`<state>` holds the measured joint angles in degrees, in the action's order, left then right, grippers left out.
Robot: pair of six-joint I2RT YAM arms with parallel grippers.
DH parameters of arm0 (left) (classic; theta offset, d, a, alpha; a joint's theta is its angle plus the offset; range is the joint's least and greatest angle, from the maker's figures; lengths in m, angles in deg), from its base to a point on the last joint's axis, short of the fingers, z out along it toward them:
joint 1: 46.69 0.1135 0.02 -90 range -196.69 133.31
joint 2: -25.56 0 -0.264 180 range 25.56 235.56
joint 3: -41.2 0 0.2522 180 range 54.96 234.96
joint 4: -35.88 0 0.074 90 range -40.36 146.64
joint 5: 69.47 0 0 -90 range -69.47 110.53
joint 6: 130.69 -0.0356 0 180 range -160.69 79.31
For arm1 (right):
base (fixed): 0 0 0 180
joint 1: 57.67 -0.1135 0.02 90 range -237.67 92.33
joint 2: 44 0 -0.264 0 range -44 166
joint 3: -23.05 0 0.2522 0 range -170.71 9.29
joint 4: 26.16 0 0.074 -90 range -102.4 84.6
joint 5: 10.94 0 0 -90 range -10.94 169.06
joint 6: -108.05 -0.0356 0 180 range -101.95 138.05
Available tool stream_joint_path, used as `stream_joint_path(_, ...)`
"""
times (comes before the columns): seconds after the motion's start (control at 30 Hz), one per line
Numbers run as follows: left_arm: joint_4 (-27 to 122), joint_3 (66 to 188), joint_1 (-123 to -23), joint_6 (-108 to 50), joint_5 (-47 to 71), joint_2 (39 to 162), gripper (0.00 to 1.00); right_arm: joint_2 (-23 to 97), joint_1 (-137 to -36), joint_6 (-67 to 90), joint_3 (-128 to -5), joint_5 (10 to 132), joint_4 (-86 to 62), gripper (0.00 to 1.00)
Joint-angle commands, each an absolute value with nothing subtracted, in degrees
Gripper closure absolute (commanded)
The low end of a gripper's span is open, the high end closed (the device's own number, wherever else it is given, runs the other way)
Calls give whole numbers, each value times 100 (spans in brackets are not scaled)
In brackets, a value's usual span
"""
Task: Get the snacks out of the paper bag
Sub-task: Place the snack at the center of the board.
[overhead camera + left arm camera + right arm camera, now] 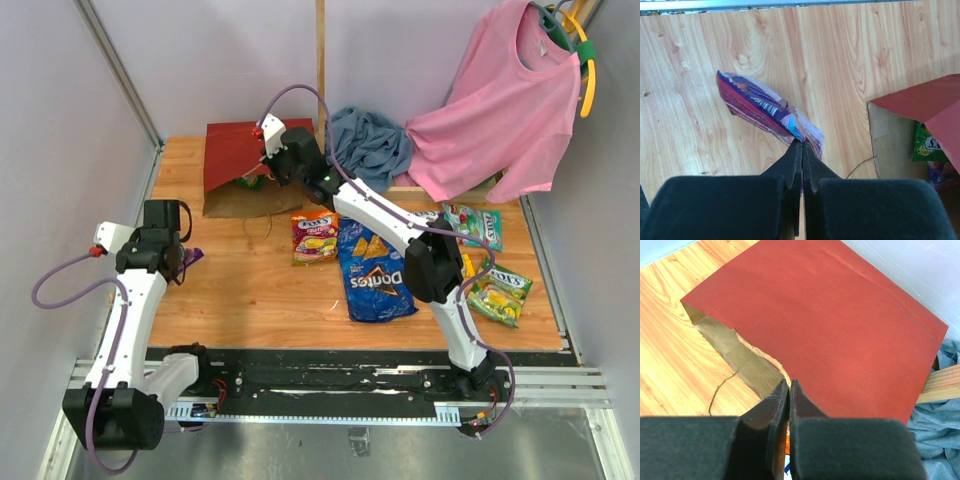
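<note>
Dark-red paper bag [232,155] lies at the back of the table [250,300], my right gripper [789,384] pinched shut on its cord handle. A green packet [926,145] sits inside. My left gripper [802,145] is clamped on a purple packet [757,102].

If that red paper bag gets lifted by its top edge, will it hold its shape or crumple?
Probably floppy: the paper bag lies flattened and creased, with only its top side raised by the handle that the right gripper pinches. Likely fragile too: it is only paper. Probably light, though the green packet inside adds some weight.
</note>
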<state>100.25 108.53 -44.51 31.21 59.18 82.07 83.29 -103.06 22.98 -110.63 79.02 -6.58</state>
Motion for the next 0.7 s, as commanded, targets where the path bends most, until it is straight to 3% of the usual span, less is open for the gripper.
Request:
stream_joint_path(0.0, 10234, 10939, -4423, 3017, 6110, 7992, 99, 8143, -10347, 2258, -11052, 7870, -790, 99)
stream_joint_path(0.67, 10156, 10998, -4425, 2518, 5720, 8725, 98, 8137, -10381, 2224, -11059, 7906, -733, 99)
